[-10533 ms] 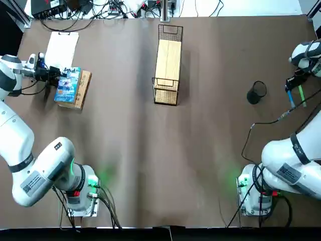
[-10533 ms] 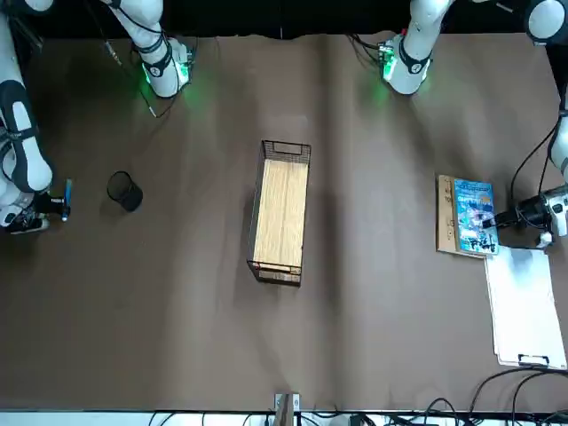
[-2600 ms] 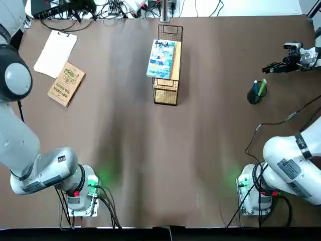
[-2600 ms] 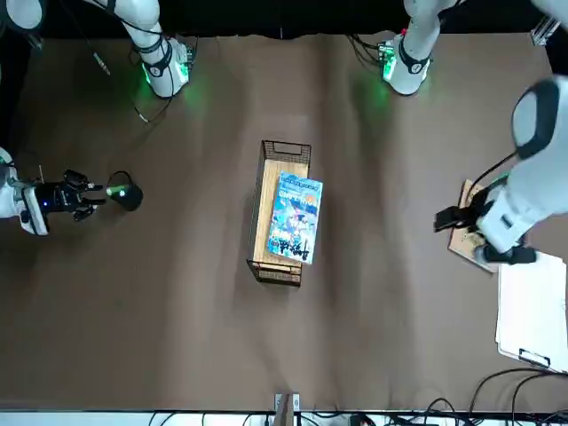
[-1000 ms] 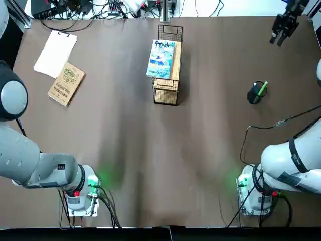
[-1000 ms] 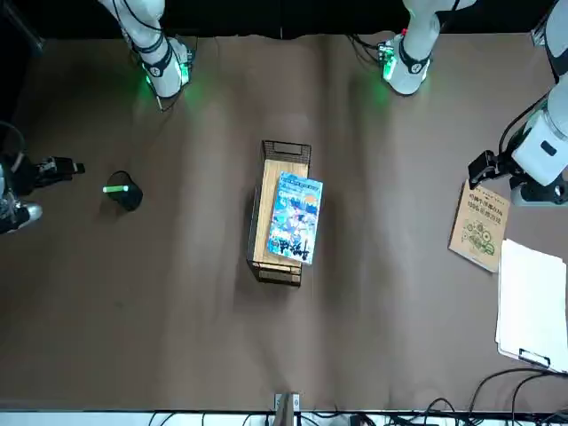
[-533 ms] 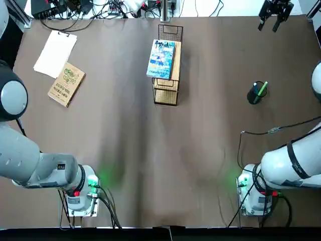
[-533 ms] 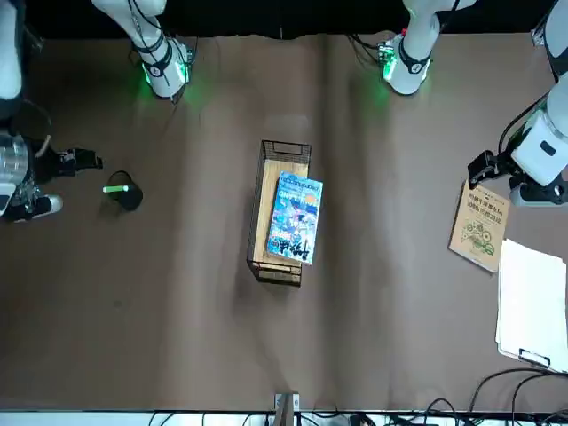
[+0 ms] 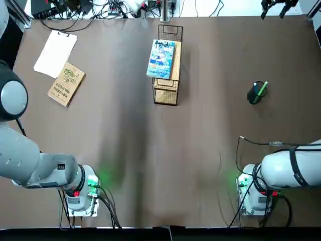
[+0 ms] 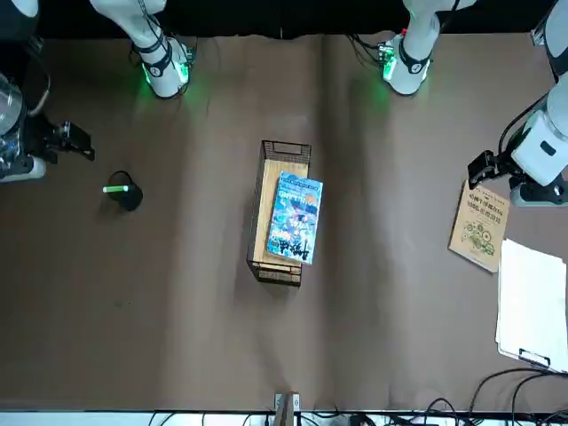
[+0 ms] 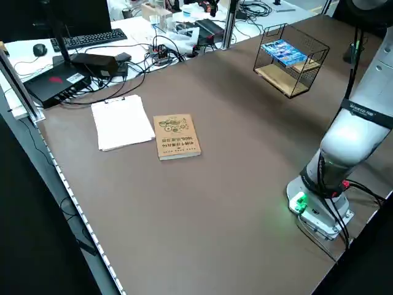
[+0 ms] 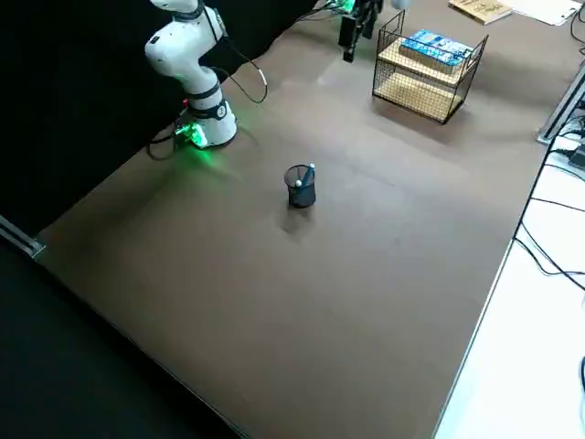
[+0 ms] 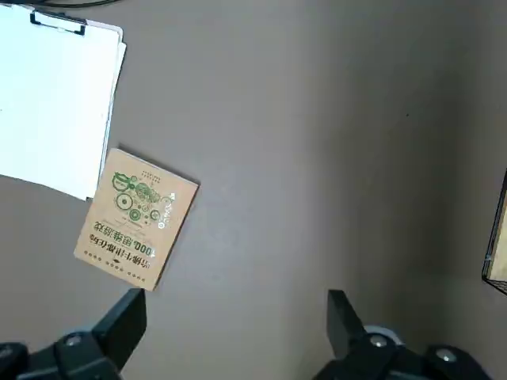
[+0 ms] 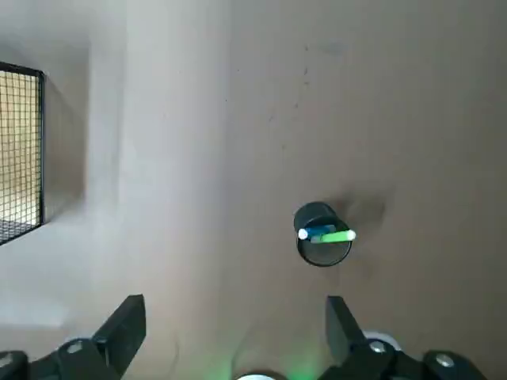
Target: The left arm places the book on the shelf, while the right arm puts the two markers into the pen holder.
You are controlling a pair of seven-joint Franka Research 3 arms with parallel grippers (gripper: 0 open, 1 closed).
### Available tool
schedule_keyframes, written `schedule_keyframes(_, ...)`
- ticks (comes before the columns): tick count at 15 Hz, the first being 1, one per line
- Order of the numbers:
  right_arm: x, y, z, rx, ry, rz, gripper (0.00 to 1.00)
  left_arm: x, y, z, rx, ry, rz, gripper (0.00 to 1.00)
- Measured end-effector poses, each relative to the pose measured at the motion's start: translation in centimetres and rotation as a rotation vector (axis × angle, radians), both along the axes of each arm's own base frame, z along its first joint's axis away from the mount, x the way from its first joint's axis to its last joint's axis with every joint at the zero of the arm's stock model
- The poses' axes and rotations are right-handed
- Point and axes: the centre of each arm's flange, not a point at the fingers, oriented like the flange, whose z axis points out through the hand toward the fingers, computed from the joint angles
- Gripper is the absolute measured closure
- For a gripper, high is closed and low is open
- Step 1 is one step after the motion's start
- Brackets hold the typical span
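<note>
The long wire-mesh shelf with the light wooden plank top (image 9: 167, 63) is seen at the far middle of the brown table (image 9: 150, 150), and the thin blue and white illustrated book (image 9: 161, 58) is laid flat on that plank, skewed so that one long edge overhangs the shelf's left side. A slide off the plank is judged the chief risk here, caused by a knock to the rack or table. The small black cylindrical pen holder (image 9: 256, 93) stands well to the right of the shelf, with the bright green marker (image 14: 333, 235) and the blue marker (image 14: 318, 231) leaning out of its mouth; the light cup could be tipped by a passing arm or the trailing cable. The left gripper (image 13: 235, 326) is held wide open and empty above the left of the table, near the tan-brown book (image 13: 136, 218) and touching nothing. The right gripper (image 14: 235, 326) is likewise spread wide, empty, raised well clear of the pen holder.
</note>
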Motion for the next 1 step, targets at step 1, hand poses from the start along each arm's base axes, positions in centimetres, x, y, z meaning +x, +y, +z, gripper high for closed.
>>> schedule_keyframes(1,-0.59,0.06,-0.19,-0.001,0.003,-0.008,0.00,0.00,0.01,0.00,0.000,0.000,0.000,0.00)
